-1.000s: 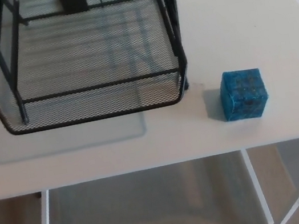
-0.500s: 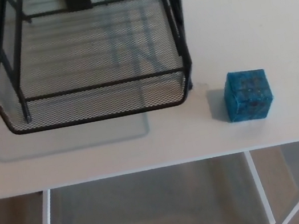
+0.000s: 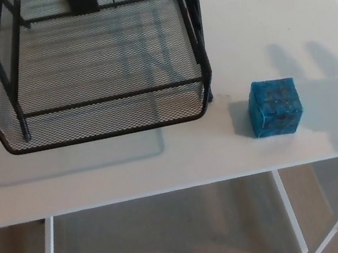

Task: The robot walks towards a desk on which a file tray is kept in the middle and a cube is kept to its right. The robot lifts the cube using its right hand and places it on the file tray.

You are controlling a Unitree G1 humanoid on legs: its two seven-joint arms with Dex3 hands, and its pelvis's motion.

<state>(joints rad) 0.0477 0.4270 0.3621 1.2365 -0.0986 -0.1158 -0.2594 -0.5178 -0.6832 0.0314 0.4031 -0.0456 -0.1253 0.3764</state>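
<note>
- The desk has a pale, cream-coloured top that fills most of the head view; its near edge runs across the lower part of the picture.
- A black wire-mesh tray stands on the left and middle of the desk. Its upright black posts rise out of the top of the picture, and its shadow lies on the desk just in front of it and to the left.
- The cube — blue, with a mottled darker pattern on its faces — sits on the bare desk to the right of the tray, near the tray's front right corner but clearly apart from it. It rests flat, and nothing touches it.
- A soft grey shadow falls on the desk just right of the cube, with two blunt prongs pointing away from the robot; its lower part reaches the desk's near edge.
- Neither the right hand nor the left hand is in view, so how their fingers stand cannot be told.
- Below the desk's edge — white legs and a beige floor.
</note>
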